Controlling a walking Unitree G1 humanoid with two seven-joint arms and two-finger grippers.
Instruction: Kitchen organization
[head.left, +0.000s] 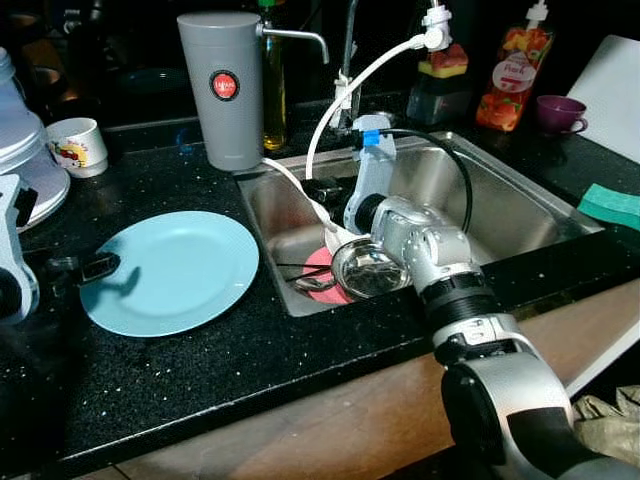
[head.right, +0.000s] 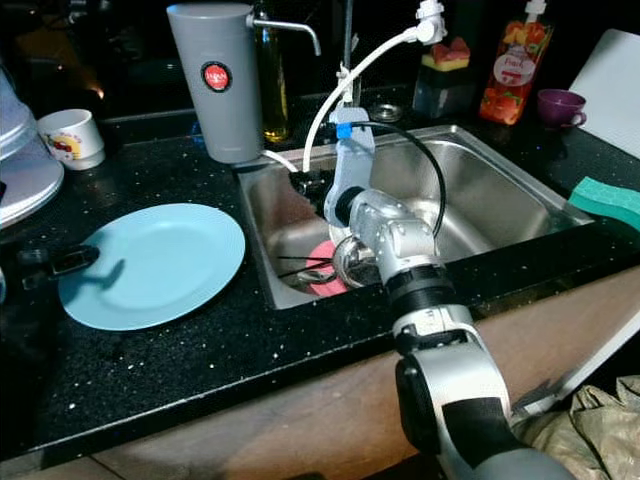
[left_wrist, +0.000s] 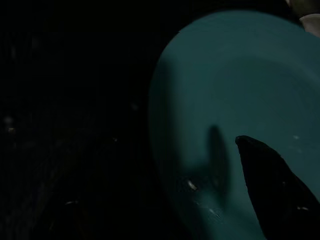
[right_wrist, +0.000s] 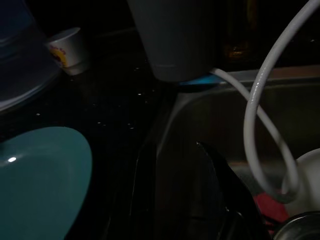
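Right wrist view shows your right gripper (right_wrist: 175, 190) with fingers apart above the sink (head.left: 520, 215); lower slowly past the hose (head.left: 350, 90) onto the bowl (head.left: 368, 270).

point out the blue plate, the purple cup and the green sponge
blue plate (head.left: 175, 268), left eye view, middle of its flat face
purple cup (head.left: 558, 112), left eye view, its outer wall
green sponge (head.left: 610, 205), left eye view, its top face
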